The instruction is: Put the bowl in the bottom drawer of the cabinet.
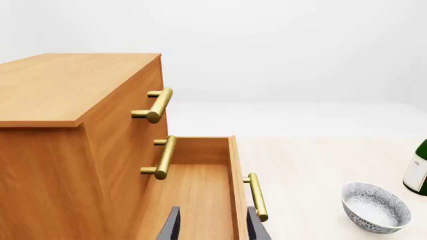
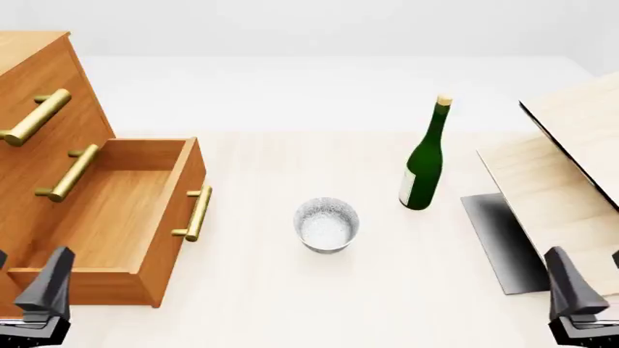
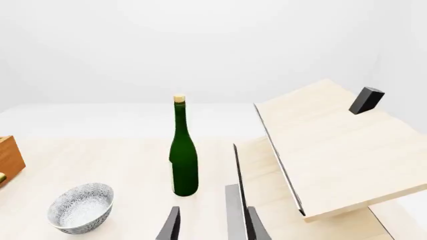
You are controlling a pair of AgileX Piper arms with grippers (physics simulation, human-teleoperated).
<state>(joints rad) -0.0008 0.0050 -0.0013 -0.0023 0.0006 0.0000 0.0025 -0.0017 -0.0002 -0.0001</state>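
Your landmark is the small round white speckled bowl (image 2: 327, 224): upright on the pale wood table (image 2: 290, 304), touching nothing, bare tabletop all round it. Left of it, the orange-brown wooden bottom drawer (image 2: 106, 217) stands pulled out of the large orange-brown wooden cabinet (image 2: 34, 145), tray open upward, brass bar handle (image 2: 196, 212) on the front facing the bowl. There's a clear strip of table between handle and bowl. Right of the bowl and farther back, the tall green wine bottle (image 2: 425, 163) stands upright, near but apart. Further right, the pale light-wood boards with a dark panel (image 2: 541, 210) sit tilted, well apart from the bowl.

Your left gripper (image 1: 212, 225) has fingers apart, holding nothing, over the drawer's near end. Your right gripper (image 3: 212, 225) is likewise spread and empty, near side of the bottle.

The front and left wrist views show the drawer's inside floor as bare wood. The right wrist view alone shows a small dark block (image 3: 366, 100) on the top board. Plain white surroundings beyond the table.
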